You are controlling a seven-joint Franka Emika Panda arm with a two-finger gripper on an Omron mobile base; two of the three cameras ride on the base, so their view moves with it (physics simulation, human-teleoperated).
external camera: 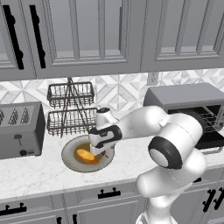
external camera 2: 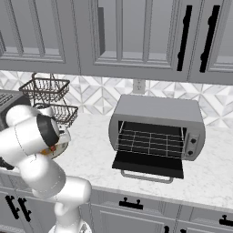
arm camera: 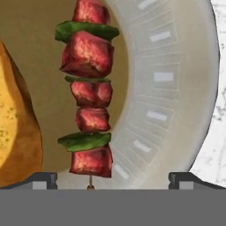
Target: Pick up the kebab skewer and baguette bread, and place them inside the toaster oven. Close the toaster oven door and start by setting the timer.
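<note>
Directly below the gripper (arm camera: 113,178), whose jaws stand wide apart and hold nothing, lies the kebab skewer (arm camera: 89,90); its long axis runs straight away from the camera, between the two fingertips, so a short descent should bracket it. Just beside it on the plate (arm camera: 176,88) rests the baguette bread (arm camera: 13,128). Farther along the marble desk (external camera 2: 91,136), well apart, the toaster oven (external camera 2: 157,127) waits with its toaster oven door (external camera 2: 148,164) dropped open
</note>
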